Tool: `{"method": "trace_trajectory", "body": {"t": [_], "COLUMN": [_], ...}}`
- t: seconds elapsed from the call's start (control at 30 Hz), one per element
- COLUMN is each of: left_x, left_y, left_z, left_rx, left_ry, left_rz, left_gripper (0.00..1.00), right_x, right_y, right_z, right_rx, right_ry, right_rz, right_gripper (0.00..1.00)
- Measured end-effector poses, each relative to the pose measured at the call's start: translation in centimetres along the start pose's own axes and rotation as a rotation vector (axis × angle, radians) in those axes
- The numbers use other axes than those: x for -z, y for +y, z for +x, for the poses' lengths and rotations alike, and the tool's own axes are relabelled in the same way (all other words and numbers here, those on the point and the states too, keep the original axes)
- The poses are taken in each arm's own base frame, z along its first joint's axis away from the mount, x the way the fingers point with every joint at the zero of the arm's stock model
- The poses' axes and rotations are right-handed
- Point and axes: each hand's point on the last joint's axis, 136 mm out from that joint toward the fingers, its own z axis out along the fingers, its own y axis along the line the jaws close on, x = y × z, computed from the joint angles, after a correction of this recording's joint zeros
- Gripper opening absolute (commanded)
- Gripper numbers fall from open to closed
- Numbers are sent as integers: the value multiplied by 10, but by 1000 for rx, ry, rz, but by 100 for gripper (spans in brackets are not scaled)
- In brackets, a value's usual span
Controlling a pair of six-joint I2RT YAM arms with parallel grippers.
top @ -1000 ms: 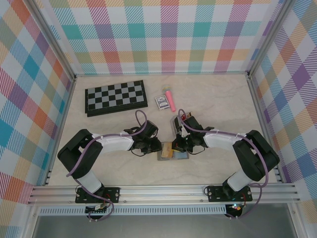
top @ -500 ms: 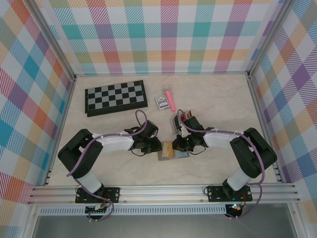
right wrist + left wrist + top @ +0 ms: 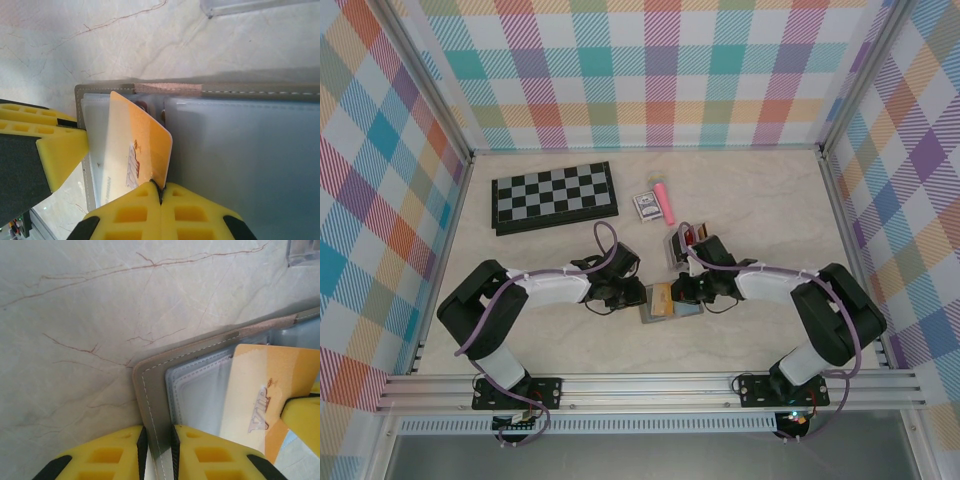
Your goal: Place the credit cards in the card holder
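Note:
The card holder (image 3: 682, 308) lies open on the table between the two arms, its clear pockets facing up (image 3: 240, 150). My left gripper (image 3: 157, 440) is part open around the edge of its grey-brown cover (image 3: 150, 390), at the holder's left side (image 3: 638, 297). My right gripper (image 3: 160, 189) is shut on a tan-yellow credit card (image 3: 135, 145). It holds the card tilted over the left pockets (image 3: 260, 395). The card's far end sits near the pocket's edge, and I cannot tell whether it is inside. In the top view the card (image 3: 660, 299) shows just left of the right gripper (image 3: 674, 293).
A folded chessboard (image 3: 554, 196) lies at the back left. A small patterned card box (image 3: 645, 206) and a pink stick (image 3: 665, 202) lie behind the holder. A small clear rack (image 3: 692, 237) with something red in it stands just beyond the right gripper.
The right gripper and its card have shifted very slightly over the holder. The left gripper has stayed still.

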Motion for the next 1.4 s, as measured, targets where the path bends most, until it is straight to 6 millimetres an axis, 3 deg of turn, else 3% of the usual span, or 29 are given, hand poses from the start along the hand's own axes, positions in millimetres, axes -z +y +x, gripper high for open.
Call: {"method": "trace_trajectory", "body": {"t": [0.5, 1.17, 1.4], "left_x": [0, -1, 0], "left_y": [0, 0, 0], "left_z": [0, 0, 0], "left_rx": [2, 3, 3], "left_ry": [6, 11, 10], "left_rz": [-7, -13, -12], "left_gripper": [22, 22, 22], "right_x": [0, 4, -8], "right_y": [-4, 8, 11], "right_z": [-4, 4, 7], "right_rx": [117, 187, 159], "right_ry": [21, 141, 184], "right_rz": [-2, -44, -51], "right_gripper": [3, 5, 7]}}
